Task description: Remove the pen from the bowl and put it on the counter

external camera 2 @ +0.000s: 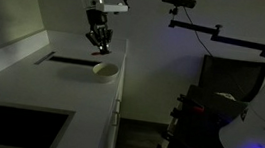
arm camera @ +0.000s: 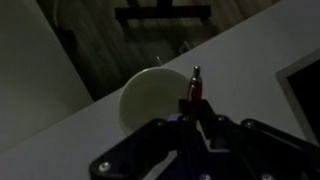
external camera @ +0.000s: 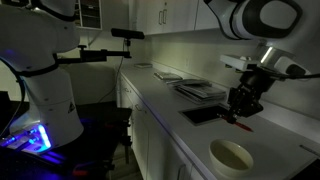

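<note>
My gripper (external camera: 238,116) (external camera 2: 100,47) (arm camera: 194,103) is shut on the thin red pen (arm camera: 195,85) and holds it in the air above the white counter (external camera: 190,140). The pen's red tip shows below the fingers in both exterior views (external camera: 243,124) (external camera 2: 101,51). The cream-white bowl (external camera: 231,155) (external camera 2: 105,71) (arm camera: 150,95) sits on the counter, empty, a little way from the gripper. In the wrist view the pen stands over the counter just beside the bowl's rim.
A dark rectangular inset (external camera: 205,115) (external camera 2: 69,61) lies in the counter under the gripper. A flat stack of pale papers (external camera: 200,90) rests further back. Another dark rectangle sits near one end. The counter edge (external camera 2: 119,93) drops to the floor.
</note>
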You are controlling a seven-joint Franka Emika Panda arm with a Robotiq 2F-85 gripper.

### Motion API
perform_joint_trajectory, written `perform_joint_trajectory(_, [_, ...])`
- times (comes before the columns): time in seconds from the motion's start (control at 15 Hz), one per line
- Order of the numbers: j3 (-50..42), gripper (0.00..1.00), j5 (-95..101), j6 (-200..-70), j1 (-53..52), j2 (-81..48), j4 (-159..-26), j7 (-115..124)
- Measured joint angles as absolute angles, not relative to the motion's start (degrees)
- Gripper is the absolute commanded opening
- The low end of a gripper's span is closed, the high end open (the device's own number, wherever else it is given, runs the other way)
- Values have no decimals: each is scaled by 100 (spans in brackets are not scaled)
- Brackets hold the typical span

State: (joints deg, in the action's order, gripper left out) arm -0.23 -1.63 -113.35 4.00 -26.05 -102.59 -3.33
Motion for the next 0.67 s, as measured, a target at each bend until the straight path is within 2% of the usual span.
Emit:
perform_joint_trajectory(0.33, [372,4,-84,-12230,-7,-2144,-10972,-769])
perform_joint_trajectory(0.67, [409,4,292,-13439,-502,-2082,-11696,-204])
